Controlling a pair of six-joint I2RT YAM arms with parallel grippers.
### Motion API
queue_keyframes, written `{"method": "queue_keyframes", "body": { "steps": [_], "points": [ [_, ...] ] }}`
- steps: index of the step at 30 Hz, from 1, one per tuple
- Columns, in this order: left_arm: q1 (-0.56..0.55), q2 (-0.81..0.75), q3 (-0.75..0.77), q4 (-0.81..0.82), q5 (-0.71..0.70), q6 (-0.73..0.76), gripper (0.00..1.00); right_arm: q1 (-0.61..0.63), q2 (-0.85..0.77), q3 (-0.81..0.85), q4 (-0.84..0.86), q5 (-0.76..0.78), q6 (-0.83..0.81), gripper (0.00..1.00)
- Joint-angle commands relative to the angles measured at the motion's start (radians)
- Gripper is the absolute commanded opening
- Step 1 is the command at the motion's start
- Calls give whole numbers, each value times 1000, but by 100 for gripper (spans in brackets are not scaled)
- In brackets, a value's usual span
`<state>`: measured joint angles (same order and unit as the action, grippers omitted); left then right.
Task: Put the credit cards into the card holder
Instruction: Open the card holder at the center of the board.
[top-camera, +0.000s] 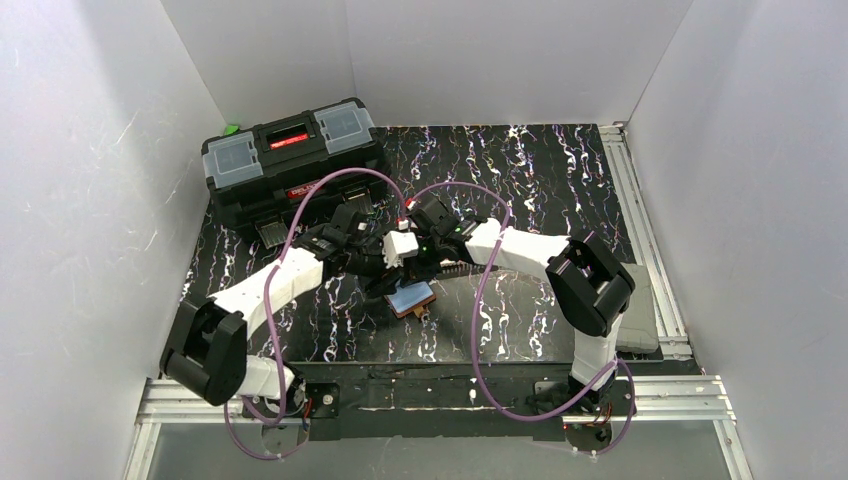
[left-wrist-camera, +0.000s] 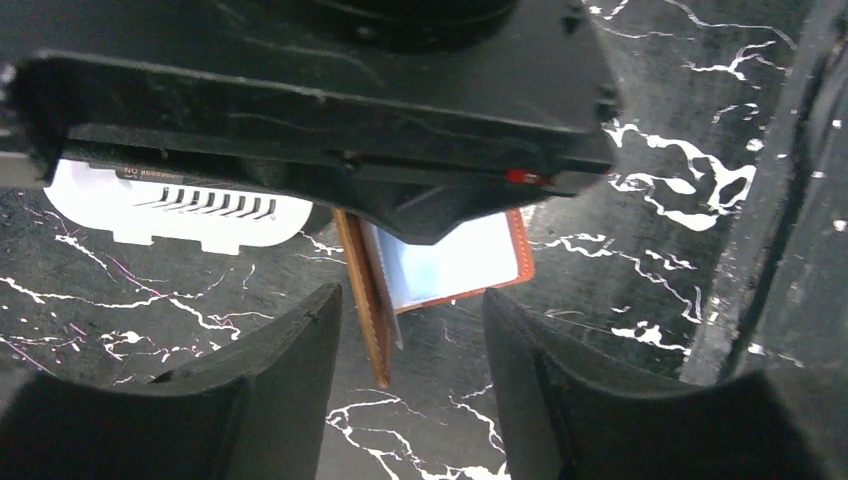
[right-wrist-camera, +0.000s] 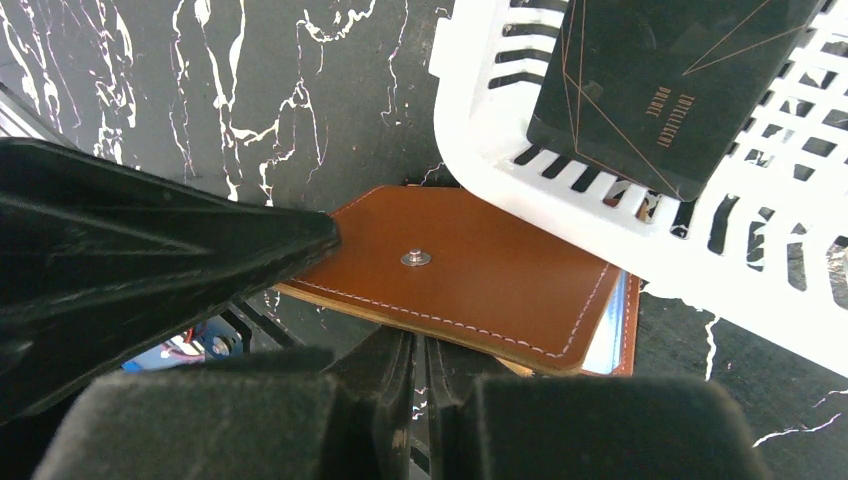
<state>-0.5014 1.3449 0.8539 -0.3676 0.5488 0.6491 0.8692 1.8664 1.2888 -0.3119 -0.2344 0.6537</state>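
The brown leather card holder (top-camera: 412, 298) lies open mid-table, a clear sleeve (left-wrist-camera: 450, 260) showing. Its cover with the snap (right-wrist-camera: 450, 280) stands raised on edge (left-wrist-camera: 365, 290). My right gripper (right-wrist-camera: 420, 360) is shut at the cover's near edge and seems to hold it up. My left gripper (left-wrist-camera: 410, 350) is open and empty, with the upright cover between its fingers (left-wrist-camera: 270, 370), apart from both. Neither left finger tip (right-wrist-camera: 150, 260) touches the cover's corner. A dark credit card (right-wrist-camera: 660, 80) lies in the white basket (right-wrist-camera: 700, 250). No orange-gold cards show.
The white slotted basket (left-wrist-camera: 170, 205) sits right beside the holder, largely hidden under the arms in the top view. A big black toolbox (top-camera: 290, 155) stands at the back left. Metal rails (top-camera: 640, 220) run along the table's right edge. White walls enclose three sides.
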Motion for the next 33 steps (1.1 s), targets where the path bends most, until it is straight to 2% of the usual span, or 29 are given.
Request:
{"method": "queue_keyframes", "body": {
  "steps": [1, 6, 8, 13, 20, 24, 28, 33],
  "points": [
    [-1, 34, -20, 80, -62, -77, 44, 1, -42, 7, 23, 7, -6, 13],
    [-2, 73, -2, 81, -102, -130, 8, 1, -66, -12, 36, 3, -6, 13],
    [-1, 65, 1, 65, -99, -163, 0, -1, -77, -22, 40, 3, -5, 13],
    [-2, 17, 4, -19, -123, -298, 0, -4, -113, -75, 55, 3, -2, 13],
    [0, -24, 49, -173, -99, -687, 0, -4, -145, -162, 81, 0, 15, 14],
    [0, -52, -1, -144, -42, -893, 0, -4, -158, -179, 77, 2, 2, 14],
    [1, -101, -106, -38, -24, -1051, 0, -4, -159, -166, 55, -14, -25, 14],
    [1, -149, -226, 58, -48, -1128, 0, -2, -150, -159, 57, -63, -44, 14]
  ]
}}
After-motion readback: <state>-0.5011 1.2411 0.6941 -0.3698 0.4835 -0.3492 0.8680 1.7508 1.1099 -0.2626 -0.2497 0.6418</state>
